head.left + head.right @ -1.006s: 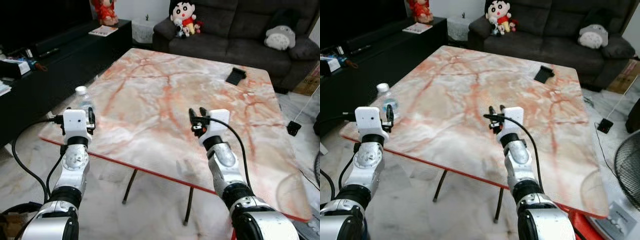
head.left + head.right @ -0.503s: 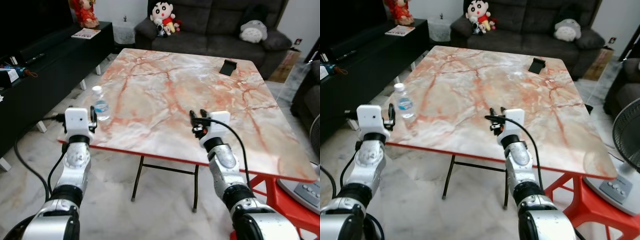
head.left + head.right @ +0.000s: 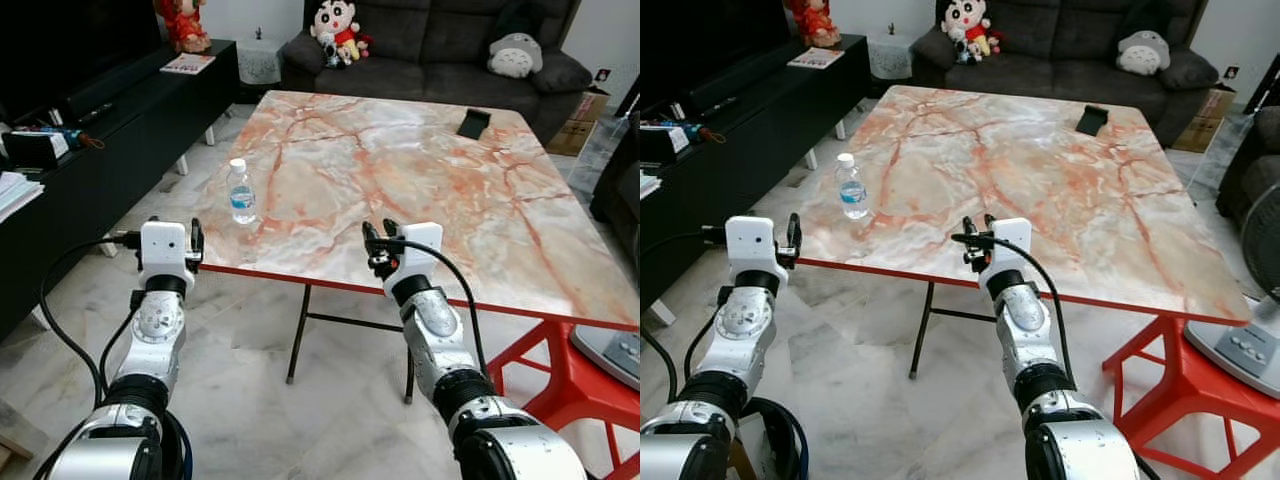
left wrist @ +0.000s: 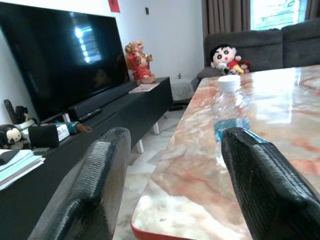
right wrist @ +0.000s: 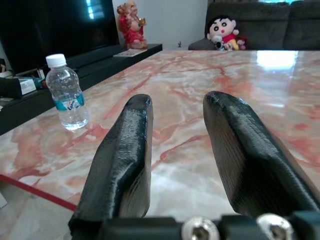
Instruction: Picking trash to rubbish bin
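While both arms are held forward at the near edge of the marble table (image 3: 480, 190), nothing is gripped by either: the left gripper (image 3: 196, 243) is carried with its fingers (image 4: 95, 195) spread wide and empty, just off the table's near left corner, and the right gripper (image 3: 377, 240) is likewise parted and empty, poised over the near edge. A clear water bottle (image 3: 239, 191) with a white cap and blue label, judged to be the trash in question, is seen standing upright on the table near that left corner, apart from both grippers and partly hidden behind the right-hand finger in the left wrist view. A dark flat object (image 3: 472, 123) is noted at the far side of the table, well apart. No rubbish bin can be identified. Risk is assessed as follows: the bottle is light, tall and close to the edge, so a glancing touch by one finger before closure could tip it or roll it off; the red table rim (image 3: 300, 280) could be struck if the approach is made too low.
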Tool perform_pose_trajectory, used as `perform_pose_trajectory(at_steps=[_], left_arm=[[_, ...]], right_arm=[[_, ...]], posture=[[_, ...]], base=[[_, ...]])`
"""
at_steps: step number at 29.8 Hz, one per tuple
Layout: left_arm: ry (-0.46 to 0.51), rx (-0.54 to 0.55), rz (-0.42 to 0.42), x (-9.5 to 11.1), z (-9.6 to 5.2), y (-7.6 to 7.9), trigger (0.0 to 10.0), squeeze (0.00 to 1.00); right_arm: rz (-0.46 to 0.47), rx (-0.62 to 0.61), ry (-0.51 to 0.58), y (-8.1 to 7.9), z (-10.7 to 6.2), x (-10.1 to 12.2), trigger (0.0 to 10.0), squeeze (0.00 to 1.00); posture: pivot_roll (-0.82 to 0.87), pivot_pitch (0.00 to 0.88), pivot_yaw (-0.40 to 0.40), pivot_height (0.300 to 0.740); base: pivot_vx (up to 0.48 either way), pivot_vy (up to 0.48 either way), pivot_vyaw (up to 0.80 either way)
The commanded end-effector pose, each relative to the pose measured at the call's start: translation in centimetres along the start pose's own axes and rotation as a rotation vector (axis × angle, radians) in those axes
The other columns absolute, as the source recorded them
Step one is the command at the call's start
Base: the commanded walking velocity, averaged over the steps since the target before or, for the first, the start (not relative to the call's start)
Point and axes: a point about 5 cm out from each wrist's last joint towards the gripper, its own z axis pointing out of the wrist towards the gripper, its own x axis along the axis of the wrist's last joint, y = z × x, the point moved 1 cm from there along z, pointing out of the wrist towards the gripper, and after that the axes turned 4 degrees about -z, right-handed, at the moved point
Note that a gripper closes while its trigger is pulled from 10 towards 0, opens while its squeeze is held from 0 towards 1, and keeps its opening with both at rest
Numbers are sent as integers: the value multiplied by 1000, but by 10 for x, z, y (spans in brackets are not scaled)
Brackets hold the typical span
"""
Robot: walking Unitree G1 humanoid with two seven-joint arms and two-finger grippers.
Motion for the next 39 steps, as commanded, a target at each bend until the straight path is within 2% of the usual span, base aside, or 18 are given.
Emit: perform_pose_trajectory(at_steps=[1,20,31,35,37,39], left_arm=[[21,-12,-6,8,5,3,10000,0],[26,-7,-4,9,6,0,10000,0],[54,-17,7,13,4,5,10000,0],[87,-25,12,19,6,7,10000,0],[173,-27,22,38,11,8,10000,0],[201,-31,25,45,12,8,10000,0]], right_arm=[[-11,-7,19,3,3,6,10000,0],[4,1,32,0,5,9,10000,0],[5,16,43,-2,5,11,10000,0],[-3,19,48,-2,6,12,10000,0],[0,18,65,-2,6,14,10000,0],[2,18,67,-2,6,14,10000,0]], posture=[[53,0,-41,740],[58,0,-47,740],[59,0,-52,740],[59,3,-54,740],[58,4,-56,740],[59,4,-57,740]], base=[[480,0,0],[480,0,0],[480,0,0],[480,0,0],[480,0,0],[480,0,0]])
